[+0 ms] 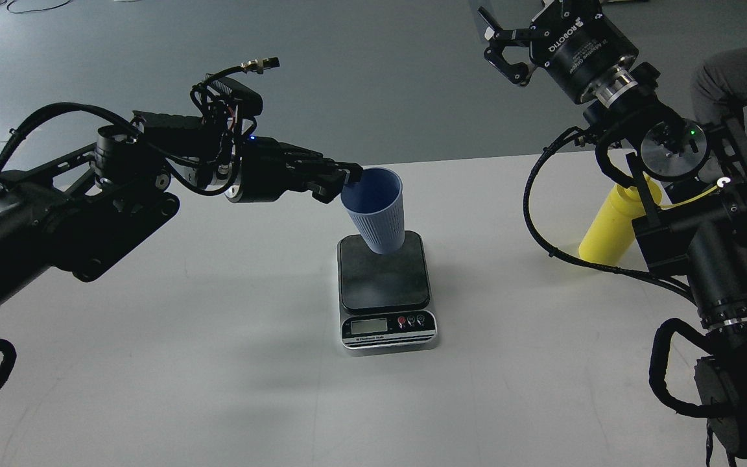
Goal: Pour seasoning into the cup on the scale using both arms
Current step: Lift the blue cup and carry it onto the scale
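Observation:
In the head view my left gripper is shut on the rim of the light blue ribbed cup. It holds the cup slightly tilted over the back of the scale, whose dark square platform lies below it; I cannot tell if the cup's base touches the platform. My right gripper is open and empty, raised high at the upper right over the floor beyond the table. The yellow seasoning bottle stands on the table at the right, its top hidden behind my right arm.
The white table spreads around the scale. My right arm's thick links and cables stand over the table's right side. A seated person's leg shows at the far right. Grey floor lies beyond the table's back edge.

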Available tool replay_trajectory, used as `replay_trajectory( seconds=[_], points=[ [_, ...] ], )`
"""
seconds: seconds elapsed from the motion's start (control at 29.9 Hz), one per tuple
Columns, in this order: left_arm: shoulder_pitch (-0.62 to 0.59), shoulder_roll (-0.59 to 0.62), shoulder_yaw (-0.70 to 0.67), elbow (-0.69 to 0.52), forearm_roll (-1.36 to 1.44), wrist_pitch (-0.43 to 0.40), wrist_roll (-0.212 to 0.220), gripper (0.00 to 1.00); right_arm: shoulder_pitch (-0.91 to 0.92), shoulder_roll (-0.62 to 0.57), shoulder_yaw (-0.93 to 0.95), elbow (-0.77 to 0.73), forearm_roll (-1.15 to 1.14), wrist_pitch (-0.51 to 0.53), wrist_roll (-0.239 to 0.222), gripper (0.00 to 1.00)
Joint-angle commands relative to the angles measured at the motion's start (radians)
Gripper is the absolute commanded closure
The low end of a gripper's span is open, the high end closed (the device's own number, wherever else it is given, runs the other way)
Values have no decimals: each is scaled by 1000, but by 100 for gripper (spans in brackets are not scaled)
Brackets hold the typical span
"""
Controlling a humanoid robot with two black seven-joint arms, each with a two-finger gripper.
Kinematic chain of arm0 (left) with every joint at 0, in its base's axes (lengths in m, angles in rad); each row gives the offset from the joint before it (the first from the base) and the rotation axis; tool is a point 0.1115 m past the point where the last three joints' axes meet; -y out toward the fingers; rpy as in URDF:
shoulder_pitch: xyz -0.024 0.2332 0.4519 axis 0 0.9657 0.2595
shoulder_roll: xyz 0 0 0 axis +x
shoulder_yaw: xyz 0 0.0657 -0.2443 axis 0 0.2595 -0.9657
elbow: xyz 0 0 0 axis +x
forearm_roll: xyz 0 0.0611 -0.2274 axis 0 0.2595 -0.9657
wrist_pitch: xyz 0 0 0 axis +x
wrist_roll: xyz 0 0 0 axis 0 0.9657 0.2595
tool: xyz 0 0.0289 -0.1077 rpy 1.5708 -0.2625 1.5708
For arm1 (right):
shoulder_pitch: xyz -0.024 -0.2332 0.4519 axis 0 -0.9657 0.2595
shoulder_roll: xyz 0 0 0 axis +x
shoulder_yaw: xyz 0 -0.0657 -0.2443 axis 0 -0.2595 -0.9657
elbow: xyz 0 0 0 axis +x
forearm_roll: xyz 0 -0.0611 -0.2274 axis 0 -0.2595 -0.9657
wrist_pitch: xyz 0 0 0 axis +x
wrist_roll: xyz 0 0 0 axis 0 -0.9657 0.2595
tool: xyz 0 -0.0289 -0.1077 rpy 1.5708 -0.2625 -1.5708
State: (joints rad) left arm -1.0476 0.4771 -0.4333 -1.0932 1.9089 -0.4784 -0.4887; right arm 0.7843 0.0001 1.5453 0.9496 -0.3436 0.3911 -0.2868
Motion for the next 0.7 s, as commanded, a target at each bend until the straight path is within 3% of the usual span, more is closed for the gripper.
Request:
replay_trajectory(
  seconds=[0.0,0.67],
  points=[
    [3,-21,1,9,24,0,0,100,1,0,1,1,0,0,0,0],
    [9,-72,30,44,108,12,0,100,4,0,1,1,0,0,0,0]
  ],
)
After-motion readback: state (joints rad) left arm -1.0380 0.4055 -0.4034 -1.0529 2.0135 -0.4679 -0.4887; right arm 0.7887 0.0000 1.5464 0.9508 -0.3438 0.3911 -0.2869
